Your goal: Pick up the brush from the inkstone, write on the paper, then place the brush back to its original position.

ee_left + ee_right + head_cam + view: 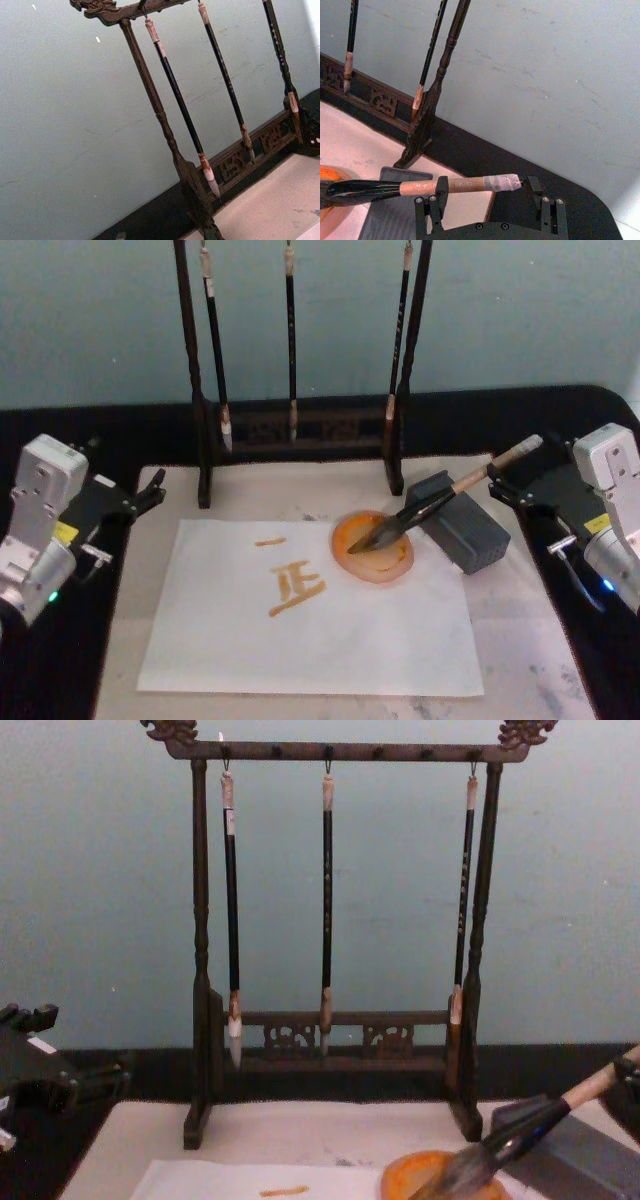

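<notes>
Standing at the worktop's left edge, left gripper [152,492]: fingers spread, holding nothing. Brush [450,492] lies right of centre, bristles in the orange inkstone [345,536], handle end between right gripper's [488,194] wide-open fingers, unclamped.

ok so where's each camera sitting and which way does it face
head: high, facing down at paper, brush, left gripper and right gripper
chest: low, facing forward at the rack; left gripper at edge
left wrist: left arm, facing the rack
right wrist: right arm, facing the brush over its open fingers
all four share the rack
</notes>
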